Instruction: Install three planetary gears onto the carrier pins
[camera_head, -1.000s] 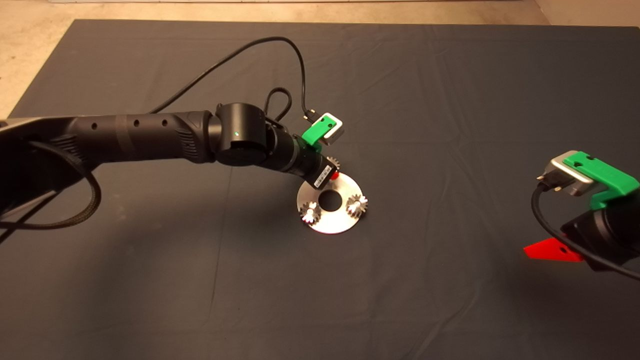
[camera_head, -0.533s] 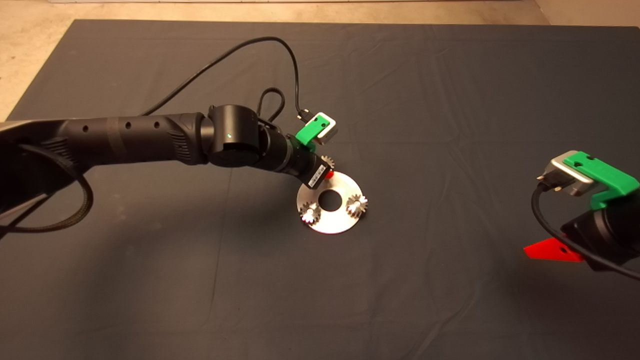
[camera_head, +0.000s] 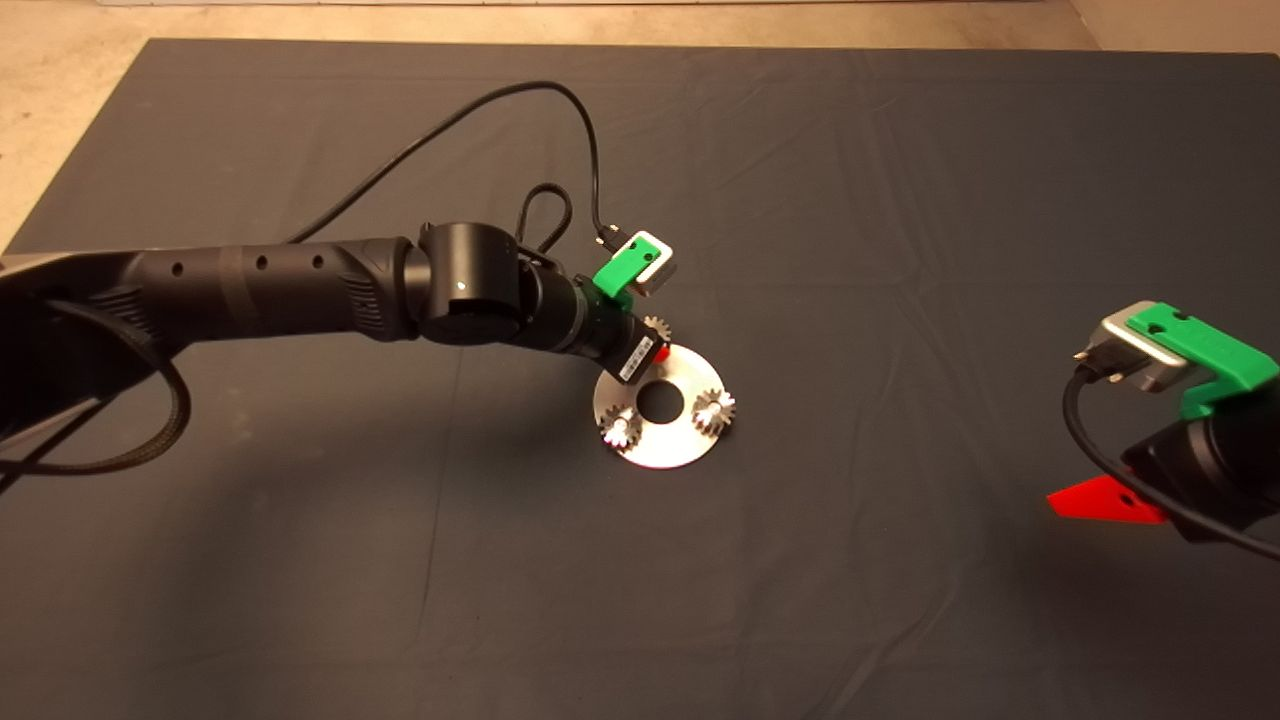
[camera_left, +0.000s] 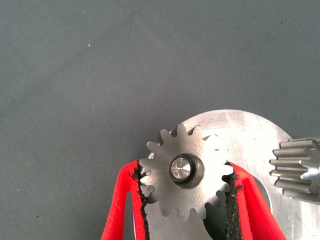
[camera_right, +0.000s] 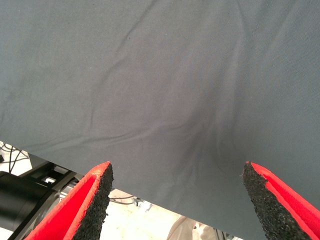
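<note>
dark grey mat (camera_head: 900, 200) fills most of the head view, creased, folds running across centre and lower right. pale beige floor (camera_head: 60, 90) along top edge and upper left corner. light is warm and brightest near centre, with soft shadow at lower left.

A dark mat (camera_head: 900, 200) covers the table. Directly on it lies one silver disc (camera_head: 690, 445), under the left gripper (camera_head: 655, 352).

The left gripper (camera_head: 655, 352) hides most of the third gear (camera_head: 657, 326) and the disc's (camera_head: 665, 445) far rim.
</note>
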